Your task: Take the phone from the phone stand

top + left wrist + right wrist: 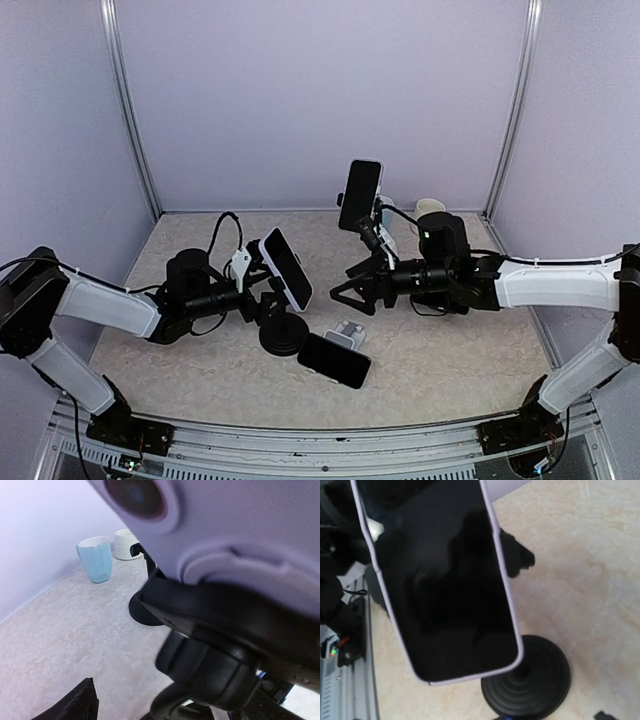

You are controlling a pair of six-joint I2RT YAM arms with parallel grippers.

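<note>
The phone point(287, 268), in its pale lilac case, sits on the phone stand point(283, 335) left of the table's middle. It is tilted back, with its dark screen facing right and up. My right wrist view confirms this, with the screen filling most of it and the stand's round black base below.

My left gripper point(262, 300) is just behind the stand's stem, under the phone's back. The one finger point(75, 705) I can see there stands apart from the stem, so my jaws are spread and hold nothing. The phone's back and the black holder crowd that view and hide my other finger.

My right gripper point(345, 290) hangs just right of the phone. Its fingers are splayed wide and empty, and they touch neither the phone nor the stand.

A second phone point(335, 360) lies flat on the table point(450, 360), near and to the right of the stand's base. A third phone point(360, 195) stands upright on another stand at the far side. A blue mug point(95, 559) and a white mug point(125, 544) stand by the far wall.
</note>
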